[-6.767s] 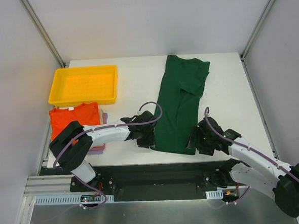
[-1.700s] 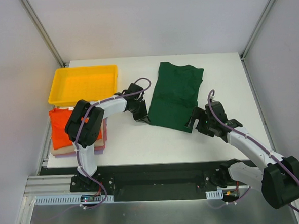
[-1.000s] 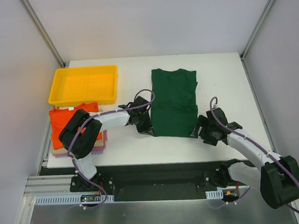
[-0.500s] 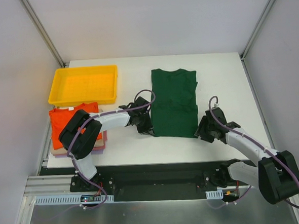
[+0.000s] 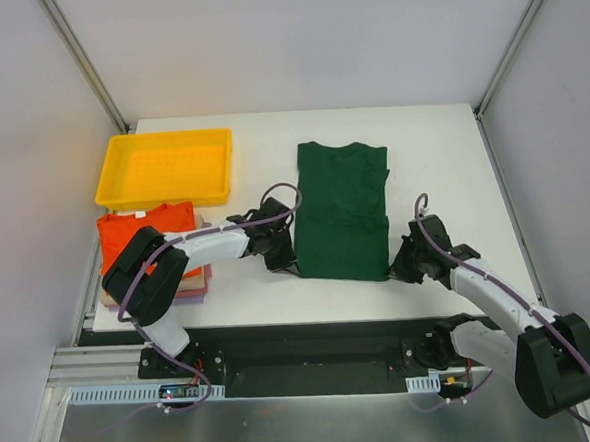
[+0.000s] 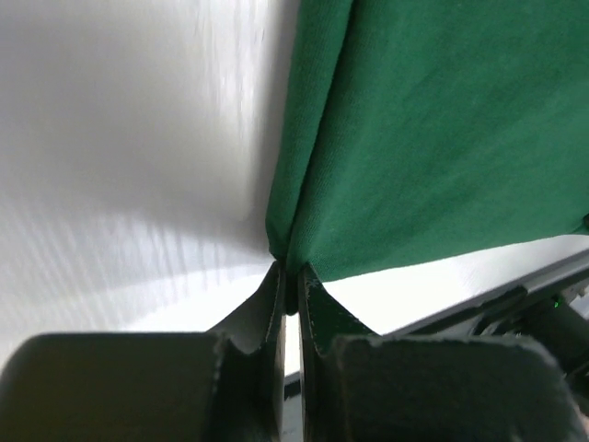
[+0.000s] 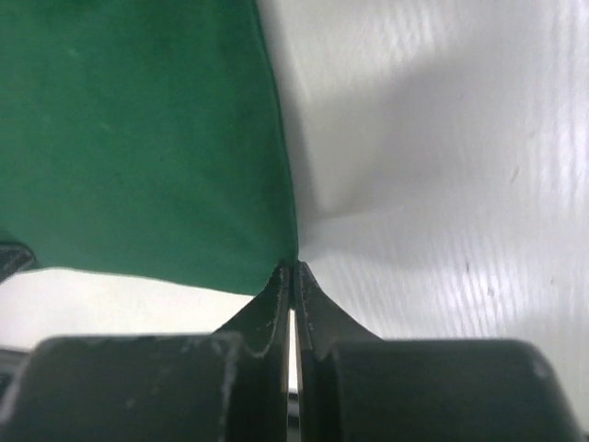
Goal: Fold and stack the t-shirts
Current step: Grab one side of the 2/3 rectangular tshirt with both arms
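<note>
On the table point(image 5: 440, 142) the dark green t-shirt point(image 5: 343, 213) now lies mid-table as a squared, shorter rectangle, where some seconds ago it was a long slanted strip, so I judge one fold is done. The stack of folded shirts point(image 5: 146, 238), orange on top, sits well apart at the left edge, unchanged. The main change is at my right claw point(image 5: 396, 272). It stood wide apart a second ago and is now pressed together on the shirt's near right corner, and the wrist view shows the cloth edge running down into the tips point(image 7: 293, 285). My left claw point(image 5: 290, 268) stays clamped on the near left corner point(image 6: 289, 285). With both near corners held, I judge the next fold or the carry to the stack can begin.
</note>
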Controlling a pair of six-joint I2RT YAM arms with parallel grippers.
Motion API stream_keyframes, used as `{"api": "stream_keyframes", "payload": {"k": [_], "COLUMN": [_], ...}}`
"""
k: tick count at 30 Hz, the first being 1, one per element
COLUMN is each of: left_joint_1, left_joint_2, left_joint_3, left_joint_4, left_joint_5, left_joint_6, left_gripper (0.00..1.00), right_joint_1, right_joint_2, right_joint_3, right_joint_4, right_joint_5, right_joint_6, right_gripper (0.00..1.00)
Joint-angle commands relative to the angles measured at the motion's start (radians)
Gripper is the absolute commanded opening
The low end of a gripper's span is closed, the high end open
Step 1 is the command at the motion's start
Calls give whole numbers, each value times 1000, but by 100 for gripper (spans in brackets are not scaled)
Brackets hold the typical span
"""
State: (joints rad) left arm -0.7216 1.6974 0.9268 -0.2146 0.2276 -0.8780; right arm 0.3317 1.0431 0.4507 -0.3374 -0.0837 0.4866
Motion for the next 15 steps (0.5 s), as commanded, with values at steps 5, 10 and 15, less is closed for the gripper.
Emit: {"api": "stream_keyframes", "payload": {"k": [5, 10, 15], "left_joint_1": [-47, -70, -111], "left_joint_2": [-349, -550, -737], "left_joint_3": [-109, -144, -138], "left_joint_4": [-172, -242, -292], "left_joint_5": [-11, 45, 67], "left_joint_6": [11, -12, -38], "left_gripper": [0, 0, 0], "right_joint_1": [9, 12, 13], "right_joint_2": [-205, -304, -351], "right_joint_3": [154, 249, 374], "right_joint_4": [-454, -659, -853], "right_joint_5": [-252, -462, -586], "right_joint_6": [-163, -201, -227], "right_gripper": [1, 1, 1]}}
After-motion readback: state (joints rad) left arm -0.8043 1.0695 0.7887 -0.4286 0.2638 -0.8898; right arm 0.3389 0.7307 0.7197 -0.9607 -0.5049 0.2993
